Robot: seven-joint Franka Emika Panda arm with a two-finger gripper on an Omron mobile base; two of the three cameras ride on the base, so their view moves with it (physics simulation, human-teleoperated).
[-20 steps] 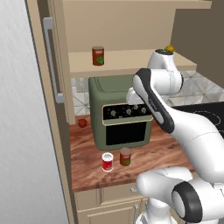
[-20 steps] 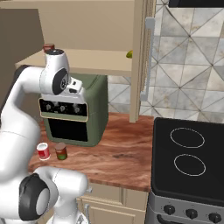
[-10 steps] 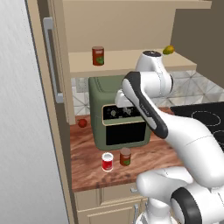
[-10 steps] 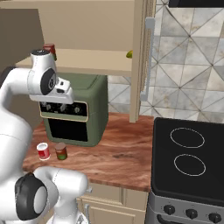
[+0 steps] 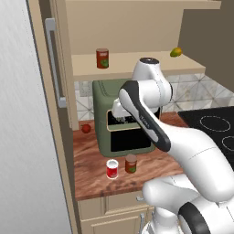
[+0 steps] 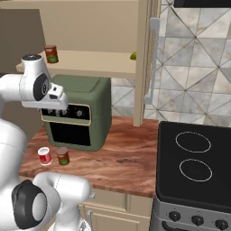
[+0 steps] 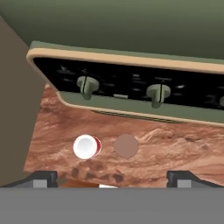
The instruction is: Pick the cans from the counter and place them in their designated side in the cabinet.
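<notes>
Left base view: a brown-red tin (image 5: 102, 58) stands on the tan cabinet shelf (image 5: 137, 64); below, a bright red white-topped can (image 5: 111, 169) and a brown-red green-patched can (image 5: 131, 163) stand side by side on the reddish wood counter (image 5: 91, 176) before the green oven (image 5: 121, 119). The gripper (image 7: 111, 177) hangs above them, fingers spread wide, empty.

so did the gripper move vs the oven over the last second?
Yes. In the left base view the gripper has shifted a little left and down in front of the green oven's control panel, above the two cans.
</notes>
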